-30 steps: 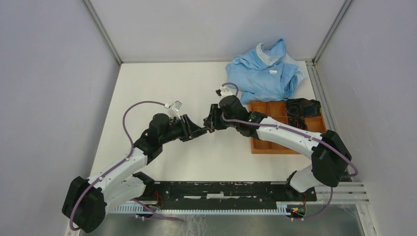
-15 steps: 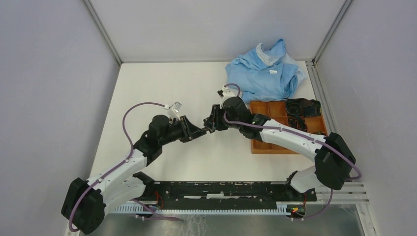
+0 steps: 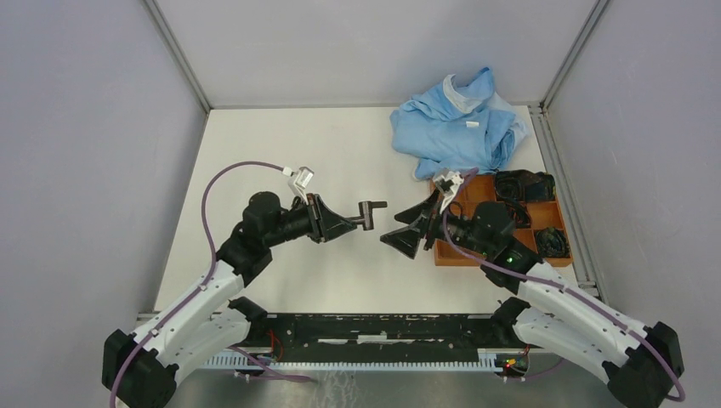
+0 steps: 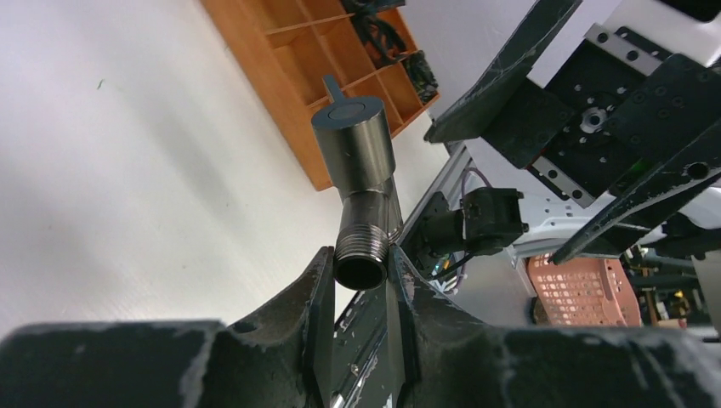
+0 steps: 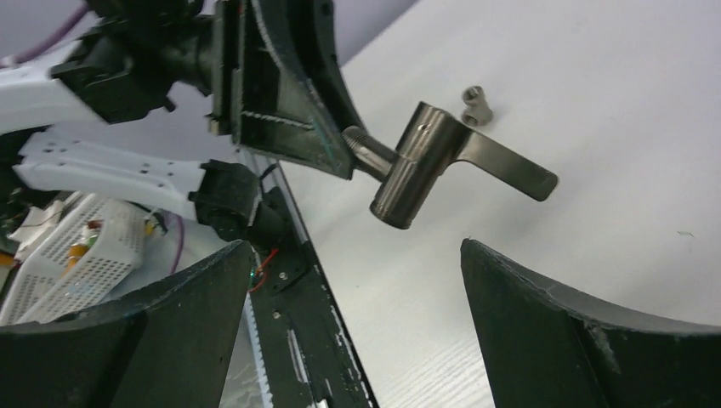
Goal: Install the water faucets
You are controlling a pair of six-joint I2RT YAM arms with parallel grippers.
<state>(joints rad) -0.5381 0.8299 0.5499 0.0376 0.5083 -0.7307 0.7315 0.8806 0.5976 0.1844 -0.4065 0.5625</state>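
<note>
Now, left gripper (image 4: 357, 276): its fingers (image 4: 316, 293) are pinched tight on the threaded end of the faucet piece (image 4: 355, 149), which is held up off the table (image 3: 281, 153).
Faucet piece: dark grey metal and T-shaped, with the threaded stem in the pinch, a thick barrel set across the free end, and a flat lever jutting sideways from the barrel.
Long axis: seen from above, the stem runs out of the left fingers toward the right arm, roughly level over the table.
Right gripper (image 5: 353, 246): its fingers (image 5: 544, 314) are spread wide with nothing between them.
Which way it lies: ahead of the right fingers, nearer the line of the right-hand one in the right wrist view, with the lever reaching past that line; it is near but apart, with air between barrel and fingertips.
Nearer arm: the left has the piece in hand, and the right faces it head-on from the other side.
Stubby fitting (image 5: 474, 104): it lies on the table beyond the held piece in the right wrist view, well apart from both grippers; I cannot find it from above.
Orange tray (image 3: 446, 255): just behind the right gripper, with dark bits in its far compartments.
Blue cloth (image 3: 459, 127): bunched up at the far right corner.
My guess at the step: a mid-air job between the two arms, with the right fingers needing to close on the barrel or lever while the left steadies the thread. The lever's sideways jut is what could foul a finger.
</note>
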